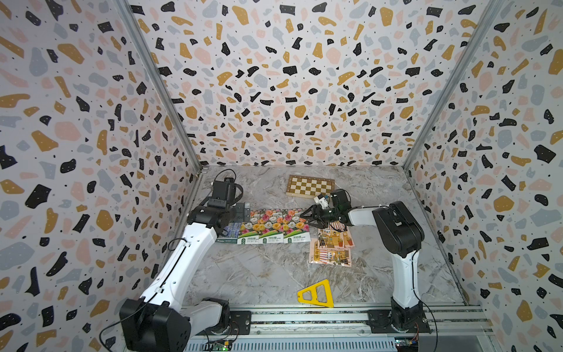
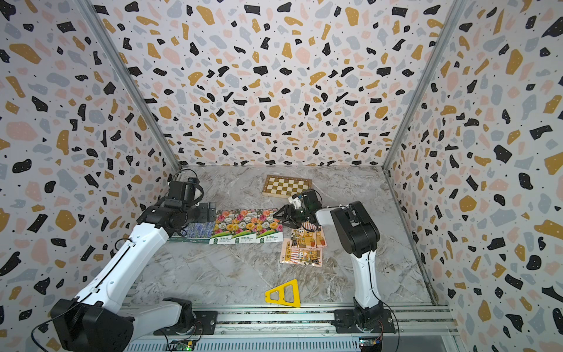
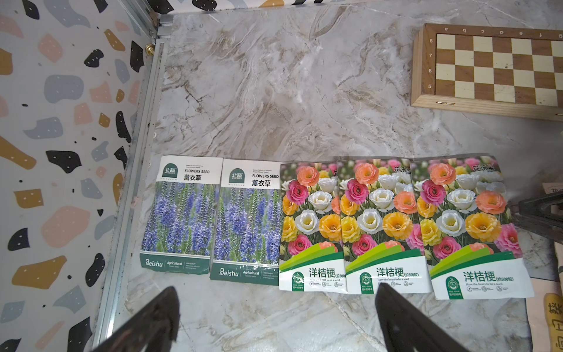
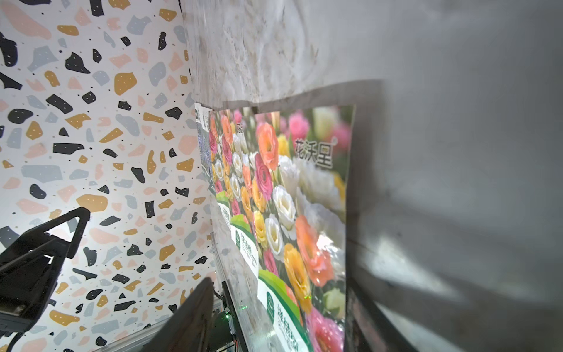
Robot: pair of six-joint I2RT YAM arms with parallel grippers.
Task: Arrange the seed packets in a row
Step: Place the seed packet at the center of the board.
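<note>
The left wrist view lays out what the left arm partly hides from above. Beneath the left gripper [image 3: 275, 291], whose jaws stand wide with nothing between them, two lavender packets [image 3: 179, 213] [image 3: 246, 225] lie side by side on the table [image 3: 304, 91]. Three flower packets [image 3: 310, 228] [image 3: 377, 225] [image 3: 469, 225] carry the row on toward the right gripper, with their edges touching or slightly overlapping. The pink packets [image 1: 330, 253] [image 2: 301, 251] are plain only in both top views. The three lie in a loose, overlapping heap just beside the right gripper [image 1: 306, 220] [image 2: 279, 220], off the row's end, and the farthest is partly under the forearm. The left wrist view catches only slivers of them at its edge. The right wrist view, rolled about a quarter turn, shows the nearest flower packet close up just beside the right gripper [image 4: 146, 247]. Its fingers are spread and empty, and the table beyond is blurred. In both top views the left arm rises from the front rail along the side wall, bends at the elbow and carries its gripper raised above the lavender end of the row. The right arm stands up from its base, folds sharply at the elbow and runs its forearm low and level toward the row, with the gripper turned on its side. The chessboard [image 1: 310, 186] lies just beyond the right gripper, and the yellow triangle [image 1: 329, 294] lies well apart from both grippers, near the rail.
</note>
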